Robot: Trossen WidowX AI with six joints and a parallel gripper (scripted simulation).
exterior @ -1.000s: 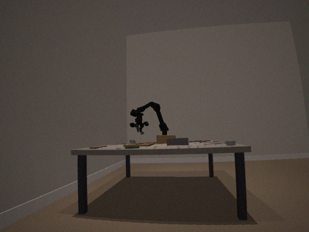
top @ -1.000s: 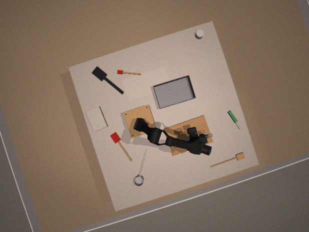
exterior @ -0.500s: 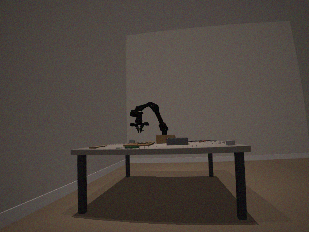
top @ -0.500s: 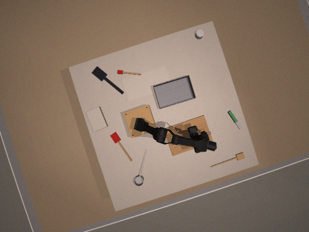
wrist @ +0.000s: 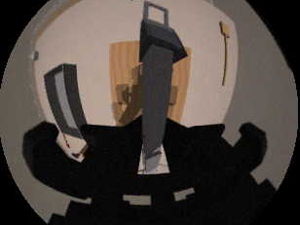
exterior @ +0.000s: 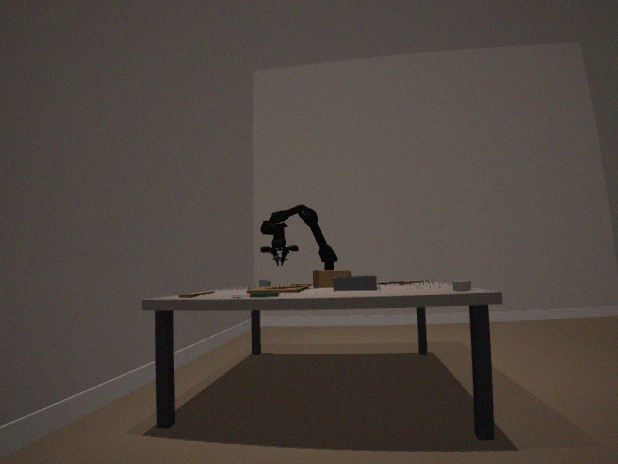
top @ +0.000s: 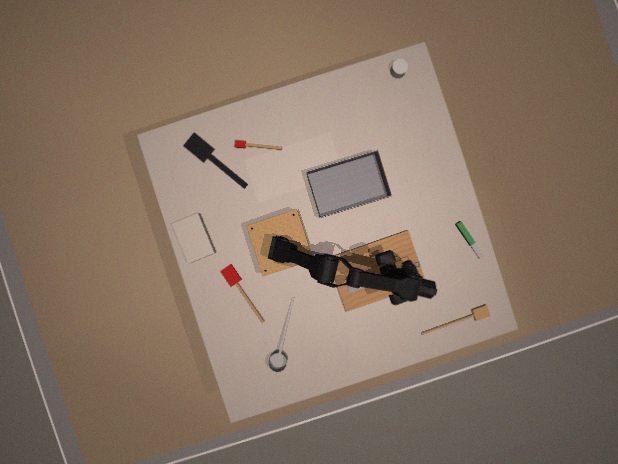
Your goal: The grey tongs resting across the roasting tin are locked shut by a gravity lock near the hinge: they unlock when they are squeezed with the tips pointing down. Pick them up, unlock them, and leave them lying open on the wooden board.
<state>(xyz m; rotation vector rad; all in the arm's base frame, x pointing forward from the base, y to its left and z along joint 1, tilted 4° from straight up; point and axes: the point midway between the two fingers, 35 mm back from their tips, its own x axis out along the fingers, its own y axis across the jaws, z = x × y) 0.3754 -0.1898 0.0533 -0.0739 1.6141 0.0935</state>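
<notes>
My gripper (top: 400,271) (exterior: 280,263) (wrist: 151,116) points down high above the wooden board (top: 350,303) (wrist: 117,62) (exterior: 257,290). It is shut on the grey tongs (wrist: 157,92). In the wrist view the tongs run lengthwise between the fingers, with the dark hinge block and square ring at the top of the picture. Their arms look pressed together. The far end is partly hidden by the fingers; the exact tilt and lock state cannot be told. The roasting tin (top: 350,185) (exterior: 355,283) (wrist: 62,96) is empty.
A green-handled tool (top: 465,233) (exterior: 264,295) lies beyond the board. A wooden spatula (top: 480,313) (wrist: 225,30) lies near the table edge. A red spatula (top: 231,275), a ladle (top: 278,360), a black turner (top: 199,147) and a white cylinder (top: 399,67) stand or lie farther off.
</notes>
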